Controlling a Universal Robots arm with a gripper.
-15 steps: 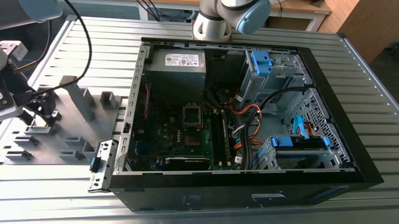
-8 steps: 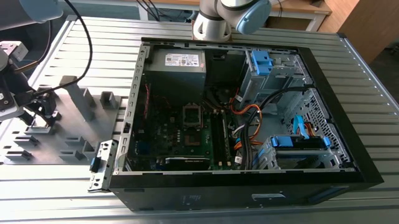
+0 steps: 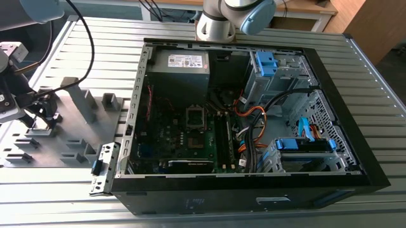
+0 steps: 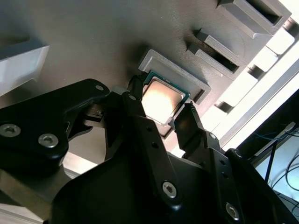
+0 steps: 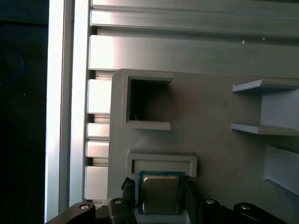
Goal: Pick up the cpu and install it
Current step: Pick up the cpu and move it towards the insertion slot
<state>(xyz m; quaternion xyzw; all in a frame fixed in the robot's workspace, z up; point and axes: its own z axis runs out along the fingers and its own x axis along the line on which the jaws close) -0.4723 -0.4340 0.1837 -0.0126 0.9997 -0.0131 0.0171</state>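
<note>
none of the install is done yet, judging by how things lie. the cpu (image 4: 162,97) sits flat in its shallow framed pocket on the grey tray (image 3: 63,137), silver top up, on the slatted counter (image 3: 95,47) at the exterior view's left, well apart from the open computer case (image 3: 345,99). the gripper (image 4: 161,103) is down at that pocket. in both wrist views its jaws stand narrow, one on each side of the chip, right at its green edges. whether they are pressing on it or just short of touching, the pictures do not tell. the cpu looks level with the pocket frame, so it seems not lifted.

inside the case, the square socket (image 3: 195,116) on the green board reads as the likely seat, and nothing shiny lies in it. so the pick-up is at its very start at best. the lift out of the tray, the carry across to the case and the seating in the socket are all left to do.
</note>
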